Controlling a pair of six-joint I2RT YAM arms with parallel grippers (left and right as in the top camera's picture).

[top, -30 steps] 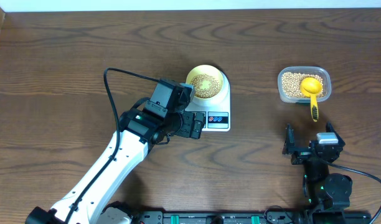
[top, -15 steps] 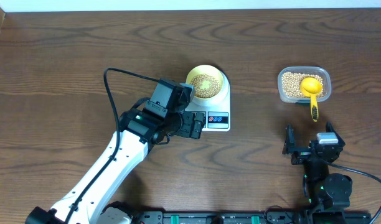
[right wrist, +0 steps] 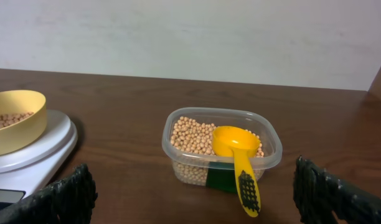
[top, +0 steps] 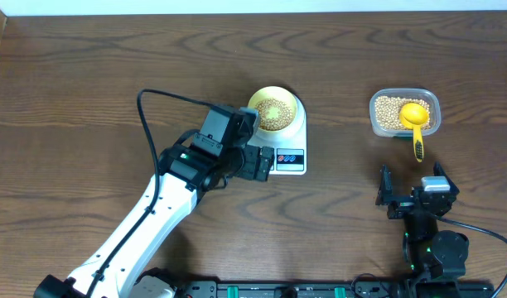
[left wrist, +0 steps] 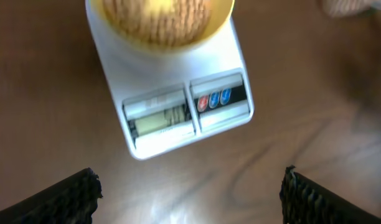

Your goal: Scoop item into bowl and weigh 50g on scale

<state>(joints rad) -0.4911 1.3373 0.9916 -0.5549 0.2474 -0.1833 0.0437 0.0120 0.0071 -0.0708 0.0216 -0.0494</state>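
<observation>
The pale yellow bowl holding tan beans stands on the white scale. My left gripper hovers at the scale's front left corner, open and empty. In the left wrist view the scale, its display blurred, lies beyond my open left gripper, with the bowl at the top edge. My right gripper rests open near the front right. The right wrist view shows the right gripper facing a clear tub of beans.
A yellow scoop lies in the clear tub at the right, its handle hanging over the near rim. A black cable loops from the left arm. The right wrist view shows the scoop, the bowl and a pale wall behind.
The left arm has shifted only a hair. Nothing else has moved.
</observation>
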